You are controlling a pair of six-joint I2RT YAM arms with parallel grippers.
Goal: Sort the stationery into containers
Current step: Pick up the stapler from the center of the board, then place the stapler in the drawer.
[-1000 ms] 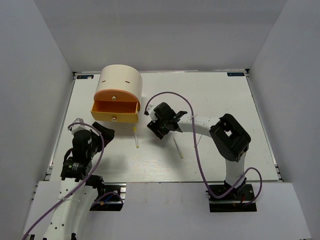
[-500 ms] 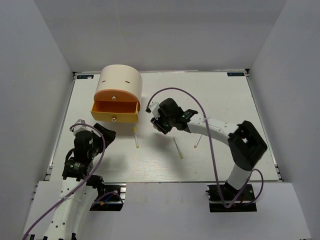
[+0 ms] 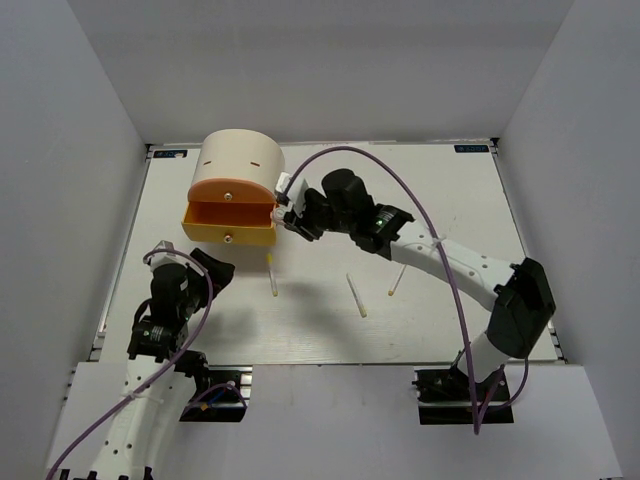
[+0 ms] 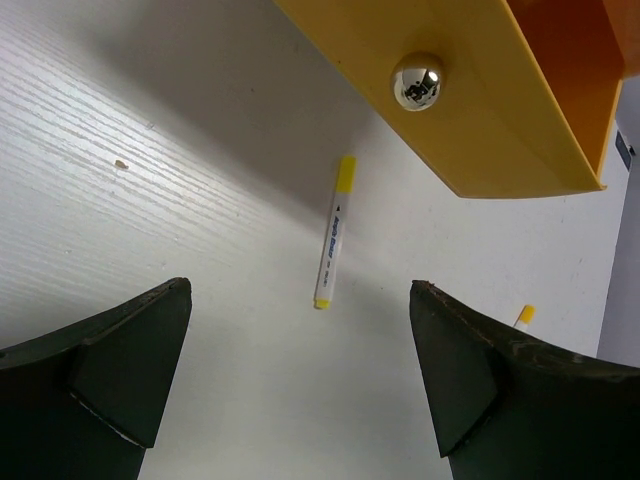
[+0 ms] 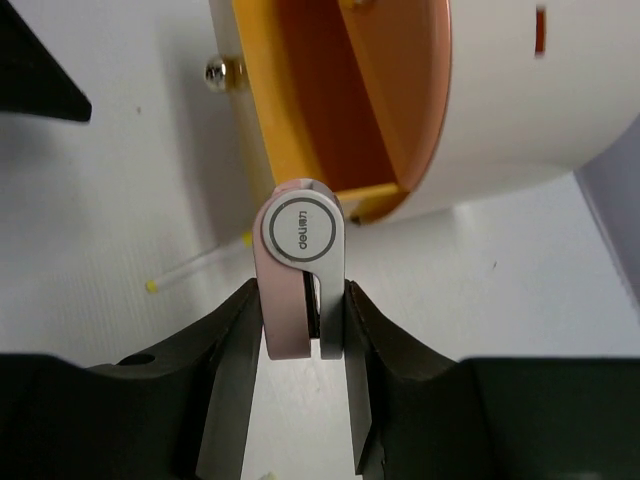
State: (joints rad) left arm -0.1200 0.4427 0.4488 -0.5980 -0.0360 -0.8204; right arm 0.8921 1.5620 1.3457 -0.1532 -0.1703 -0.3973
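Pinched between the fingers of the right gripper [image 5: 300, 300]: a small stapler, close to the right end of the drawer [image 3: 228, 237]. Ahead of those fingertips: that drawer, pulled out from the foot of the organiser [image 3: 240, 158] behind it. Ahead of the left gripper [image 4: 298, 335], flat on the table [image 4: 150, 200]: a pen [image 4: 332, 232], with the drawer front and its knob [image 4: 418, 81] beyond. Back from the right gripper and to its right, side by side: a second pen [image 3: 357, 296] and a third pen [image 3: 397, 281].

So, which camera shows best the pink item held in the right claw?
The right wrist view: the pink item sits large, pinched in the right claw, round label visible. The top external view shows only a pale speck beside the organiser. The left wrist view misses it.
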